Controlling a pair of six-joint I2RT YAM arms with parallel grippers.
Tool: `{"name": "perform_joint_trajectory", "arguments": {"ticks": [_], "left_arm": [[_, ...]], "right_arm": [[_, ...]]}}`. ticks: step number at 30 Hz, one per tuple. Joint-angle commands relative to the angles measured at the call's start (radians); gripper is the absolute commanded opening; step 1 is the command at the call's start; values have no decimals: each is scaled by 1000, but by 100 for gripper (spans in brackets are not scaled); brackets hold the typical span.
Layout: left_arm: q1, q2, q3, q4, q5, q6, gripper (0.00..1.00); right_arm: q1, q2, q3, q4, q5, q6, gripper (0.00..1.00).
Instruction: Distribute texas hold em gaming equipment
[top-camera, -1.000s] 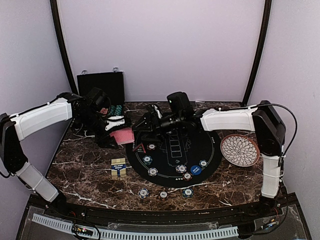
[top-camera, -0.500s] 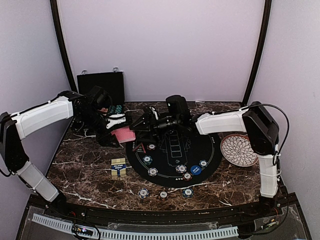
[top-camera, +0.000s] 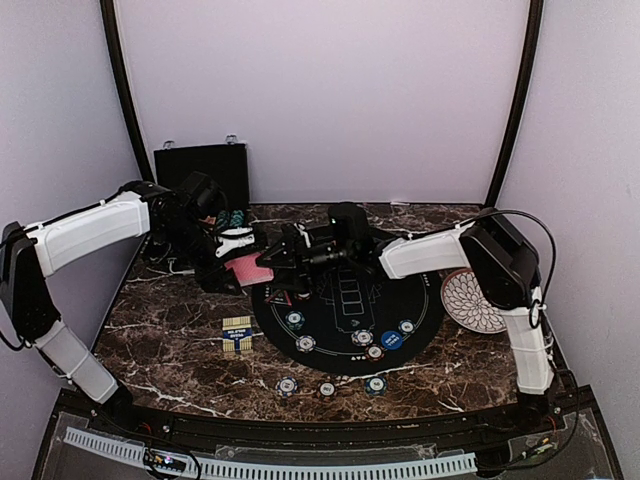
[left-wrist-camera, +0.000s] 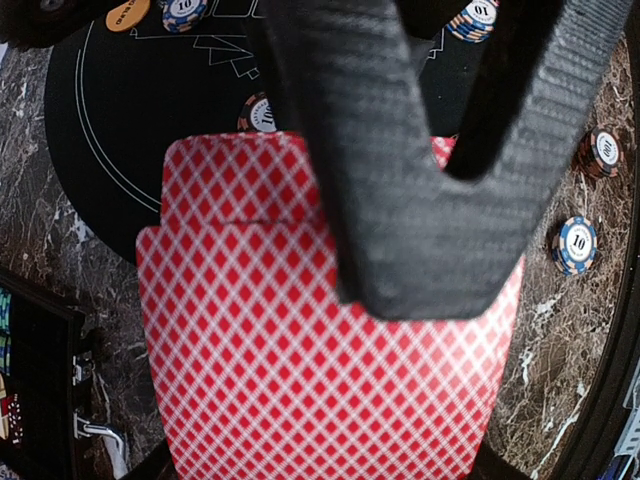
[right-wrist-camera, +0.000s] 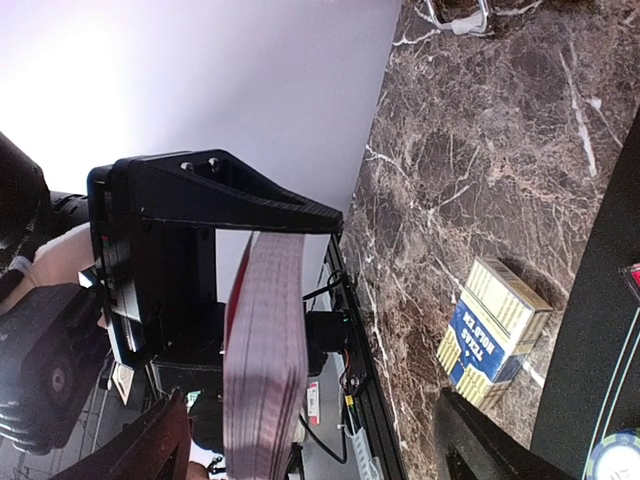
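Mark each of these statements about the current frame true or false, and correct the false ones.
1. The left jaws grip a deck of red-backed cards. True.
2. The right jaws are clamped on a chip. False: they stand open, with the deck between them.
3. The white plate sits left of the black mat. False: it lies to the right of the mat.
4. A yellow and blue box lies on the marble tabletop, left of the mat. True.

Chips (top-camera: 362, 337) on mat (top-camera: 340, 322); card box (top-camera: 236, 334) left; plate (top-camera: 466, 300) right
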Motion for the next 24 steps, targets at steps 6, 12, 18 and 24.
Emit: {"name": "perform_joint_trajectory", "arguments": {"ticks": [6,12,18,24], "left_arm": [[-18,13,47,-1,-3,-11,0],[-23,14,48,10,-17,-13,0],[-26,21,53,17,-23,-10,0],[-33,38,57,18,-34,-9,1]], "right_arm": [[15,74,88,133,-37,84,77],[15,103,105,168,-51,120,63],[17,125,119,194,-67,149,44],[15,141,122,252,-72,197,25]]}}
